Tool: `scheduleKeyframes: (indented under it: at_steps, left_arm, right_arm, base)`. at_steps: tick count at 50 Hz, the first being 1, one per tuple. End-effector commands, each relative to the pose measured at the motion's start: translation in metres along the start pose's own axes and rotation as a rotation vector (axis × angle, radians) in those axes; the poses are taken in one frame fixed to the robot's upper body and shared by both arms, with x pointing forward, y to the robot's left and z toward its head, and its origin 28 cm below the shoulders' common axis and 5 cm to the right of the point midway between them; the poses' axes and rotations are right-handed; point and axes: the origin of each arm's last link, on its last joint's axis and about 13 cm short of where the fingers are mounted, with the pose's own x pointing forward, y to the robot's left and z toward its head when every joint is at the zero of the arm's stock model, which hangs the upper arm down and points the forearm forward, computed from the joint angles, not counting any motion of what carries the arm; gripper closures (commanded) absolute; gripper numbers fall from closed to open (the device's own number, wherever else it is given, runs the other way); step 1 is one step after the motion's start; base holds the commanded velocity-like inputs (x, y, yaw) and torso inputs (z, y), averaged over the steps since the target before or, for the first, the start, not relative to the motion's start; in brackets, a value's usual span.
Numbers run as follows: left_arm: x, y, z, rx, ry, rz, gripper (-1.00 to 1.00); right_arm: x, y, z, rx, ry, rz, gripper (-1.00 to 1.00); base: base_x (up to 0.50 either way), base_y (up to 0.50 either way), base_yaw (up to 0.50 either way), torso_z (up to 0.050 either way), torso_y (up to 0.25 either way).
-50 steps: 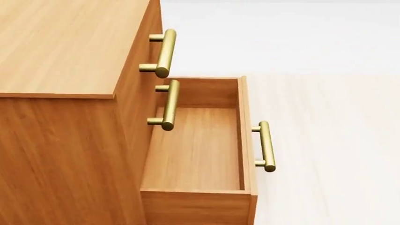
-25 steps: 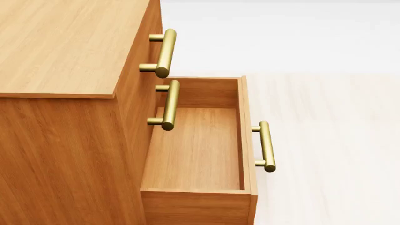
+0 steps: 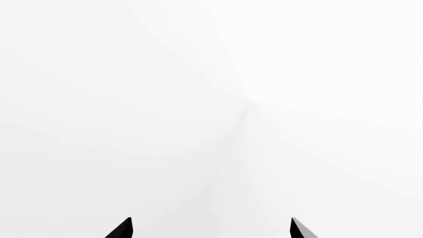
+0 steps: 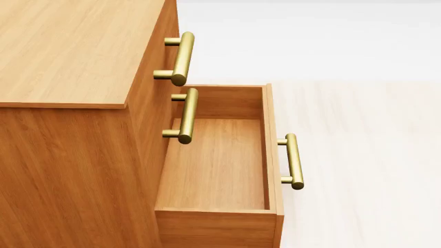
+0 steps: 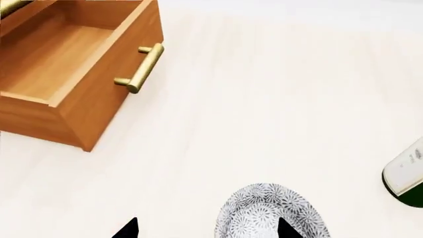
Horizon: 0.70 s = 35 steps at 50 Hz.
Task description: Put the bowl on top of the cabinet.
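we judged the step in hand to be the reach for the bowl [image 5: 272, 212], which sat on the pale tabletop [image 5: 264, 109], well apart from the cabinet [image 4: 69, 51] and not yet lifted. in the right wrist view the right gripper [image 5: 206, 229] showed only two dark fingertips, spread apart with nothing between them, so it was released; the bowl lay under the tip at five o'clock rather than centred in the gap. to do this well we thought the gripper should shift toward the bowl until one finger could drop inside the rim and the other outside, then close on the wall firmly, since a deep glazed bowl may slip or tip. the open drawer [image 5: 73, 64] with its brass handle [image 5: 140, 68] lay at ten o'clock from the gripper, and we reckoned the lift should clear it on the way to the cabinet's flat top. a white and dark green object [image 5: 406, 178] lay at three o'clock, cut off by the edge, and we could not tell what it was. the left gripper [image 3: 211, 229] pointed at blank white space, its tips apart and empty. neither arm showed in the head view.
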Motion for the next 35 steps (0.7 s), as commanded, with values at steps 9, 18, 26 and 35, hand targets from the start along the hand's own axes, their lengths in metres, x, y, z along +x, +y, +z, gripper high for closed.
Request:
scheduleKeyframes:
  at_steps: [9, 18, 26, 35]
  left_arm:
    - [0.000, 0.000, -0.001, -0.001, 0.002, -0.004, -1.00]
    - [0.000, 0.000, -0.001, -0.001, 0.004, -0.006, -1.00]
    - [-0.001, 0.000, -0.001, 0.001, 0.007, -0.009, -1.00]
    - [-0.001, 0.000, -0.001, 0.002, 0.008, -0.012, -1.00]
  right_arm:
    - [0.006, -0.005, -0.011, 0.016, 0.108, 0.003, -1.00]
    - [0.022, -0.007, -0.015, -0.048, 0.132, -0.015, -1.00]
    - [0.041, -0.012, -0.011, -0.045, 0.121, -0.031, -1.00]
    - [0.059, -0.009, -0.010, -0.044, 0.156, -0.010, -1.00]
  base:
    - [0.00, 0.00, 0.00, 0.000, 0.000]
    - [0.00, 0.00, 0.00, 0.000, 0.000]
    - [0.00, 0.00, 0.00, 0.000, 0.000]
    - [0.00, 0.00, 0.00, 0.000, 0.000]
